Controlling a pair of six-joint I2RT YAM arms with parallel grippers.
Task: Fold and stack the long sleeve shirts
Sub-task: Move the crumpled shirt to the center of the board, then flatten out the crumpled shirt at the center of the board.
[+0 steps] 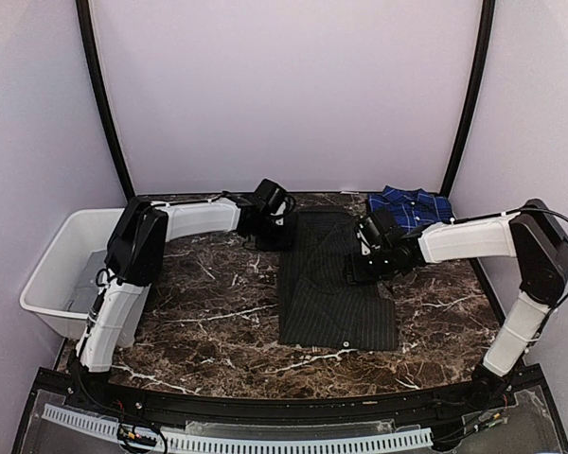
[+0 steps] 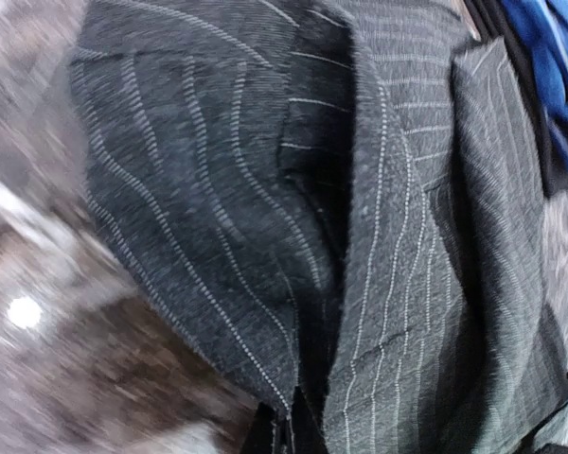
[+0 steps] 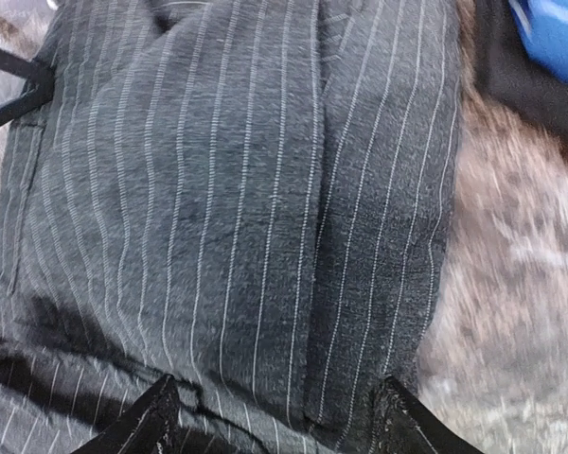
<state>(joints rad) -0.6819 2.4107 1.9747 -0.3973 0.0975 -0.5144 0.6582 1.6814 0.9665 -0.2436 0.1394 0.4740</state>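
Pinstripe shirt is draping limp, light; left tool is pinching its far edge, right tool is gaping astride the folded side.

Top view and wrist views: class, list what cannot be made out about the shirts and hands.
Left hand: top view, fingertips hidden under its own wrist; left wrist view, cut off at the bottom edge.
Plaid shirt: top view, near part hidden by the right arm; wrist views, a blurred corner cut by the edge.
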